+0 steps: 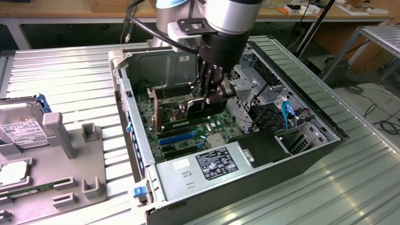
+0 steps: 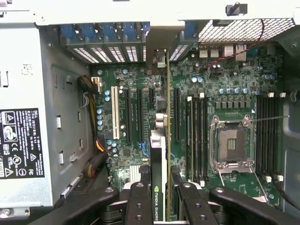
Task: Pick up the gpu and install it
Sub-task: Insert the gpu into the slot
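**A:** In the exterior view, why does the grey arm [image 1: 231, 18] plunge straight down into the open black tower case [image 1: 250, 187]?

**B:** I'd say to bring the gpu [image 1: 198, 108], a thin black-faced card, edge-first to the green motherboard [image 1: 187, 133]. The black gripper [image 1: 212, 96] is clamped on its upper edge.

**A:** And the wrist view?

**B:** The gpu [image 2: 158, 187] runs edge-on between the fingers [image 2: 138, 206], parallel to the black expansion slots [image 2: 139, 115]. I can't tell if it's seated.

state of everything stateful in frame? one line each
gripper: shut on the gpu.
gpu: held edge-on over the motherboard slots; seating unclear.
PC case: side open, lying flat.
CPU socket: empty.
hard drive: outside the PC case, on the fixture at the exterior view's left.
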Controlling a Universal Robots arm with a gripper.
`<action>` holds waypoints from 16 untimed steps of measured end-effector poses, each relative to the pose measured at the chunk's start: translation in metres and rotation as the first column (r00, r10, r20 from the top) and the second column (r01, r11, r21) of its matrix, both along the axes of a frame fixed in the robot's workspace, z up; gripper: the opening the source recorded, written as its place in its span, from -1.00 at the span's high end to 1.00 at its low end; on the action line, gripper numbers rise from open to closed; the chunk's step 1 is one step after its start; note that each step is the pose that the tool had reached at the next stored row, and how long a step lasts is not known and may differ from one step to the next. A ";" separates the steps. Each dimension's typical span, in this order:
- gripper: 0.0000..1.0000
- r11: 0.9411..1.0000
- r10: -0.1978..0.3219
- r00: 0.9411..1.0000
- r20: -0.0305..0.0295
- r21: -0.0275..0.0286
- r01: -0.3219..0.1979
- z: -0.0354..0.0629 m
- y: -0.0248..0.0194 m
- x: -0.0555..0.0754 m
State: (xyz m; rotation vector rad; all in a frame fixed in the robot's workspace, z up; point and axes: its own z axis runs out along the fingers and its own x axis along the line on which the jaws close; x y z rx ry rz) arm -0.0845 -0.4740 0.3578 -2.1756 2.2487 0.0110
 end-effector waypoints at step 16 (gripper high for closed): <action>0.47 1.000 -0.012 1.000 0.000 0.002 0.012 -0.0123 0.0028 -0.002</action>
